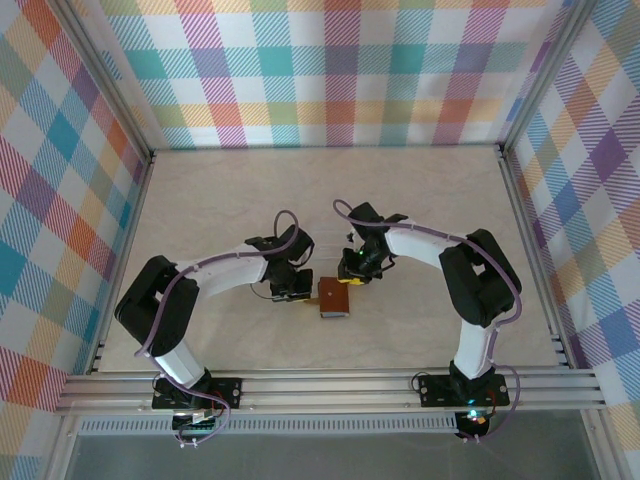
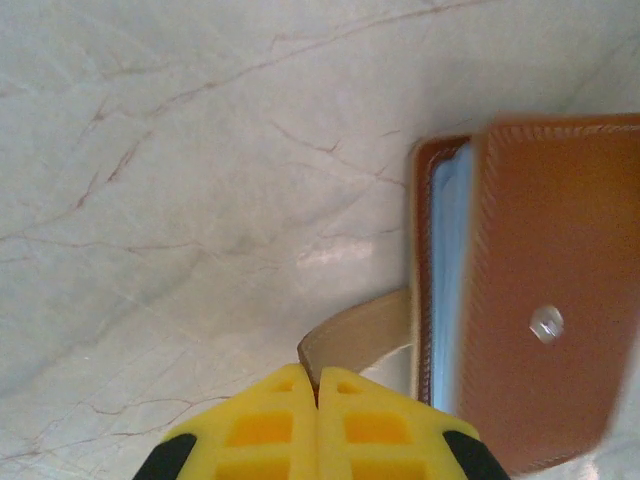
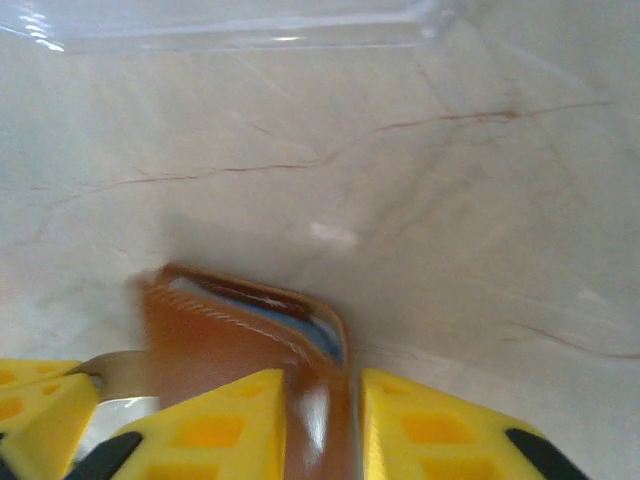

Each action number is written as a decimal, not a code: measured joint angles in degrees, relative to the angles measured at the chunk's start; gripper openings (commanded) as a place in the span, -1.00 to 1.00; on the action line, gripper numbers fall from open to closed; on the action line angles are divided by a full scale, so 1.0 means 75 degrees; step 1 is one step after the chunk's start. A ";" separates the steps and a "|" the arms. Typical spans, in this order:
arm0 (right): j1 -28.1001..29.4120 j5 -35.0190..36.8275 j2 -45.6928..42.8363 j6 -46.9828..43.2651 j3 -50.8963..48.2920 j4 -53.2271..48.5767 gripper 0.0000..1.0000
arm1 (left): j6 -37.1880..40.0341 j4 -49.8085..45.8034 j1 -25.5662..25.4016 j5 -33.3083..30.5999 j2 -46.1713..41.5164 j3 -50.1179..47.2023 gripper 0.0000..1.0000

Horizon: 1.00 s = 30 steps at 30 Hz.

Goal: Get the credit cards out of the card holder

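Card holder (image 1: pixel 333 298) is found mid-frame on the worktop (image 1: pixel 420 200). It is judged light, with soft leather that is likely to flex. Its side tab (image 2: pixel 355 335) is pinched by the left hand (image 2: pixel 318 378). The flap is straddled by the right hand (image 3: pixel 322 385); a grip cannot be confirmed.

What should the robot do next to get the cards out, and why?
Probably close the right gripper, whose jaws straddle the card holder, on its top flap and lift it open. The left gripper pins the side tab, and the holder lies folded nearly shut.

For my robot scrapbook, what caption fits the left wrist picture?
Left gripper pinches the tan tab of the card holder.
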 measured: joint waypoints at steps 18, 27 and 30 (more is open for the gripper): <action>0.1486 0.1635 0.0111 0.0417 0.1603 -0.2057 0.72 | -0.0402 0.2334 0.1037 0.2072 -0.0221 -0.1684 -0.98; 0.2037 0.2148 0.0632 0.1064 0.1693 -0.2553 0.80 | -0.0682 0.3159 0.1204 0.2503 -0.0326 -0.2192 -0.98; 0.2148 0.2253 0.0726 0.1346 0.1693 -0.2600 0.85 | -0.0851 0.3523 0.1241 0.2617 -0.0385 -0.2401 -0.98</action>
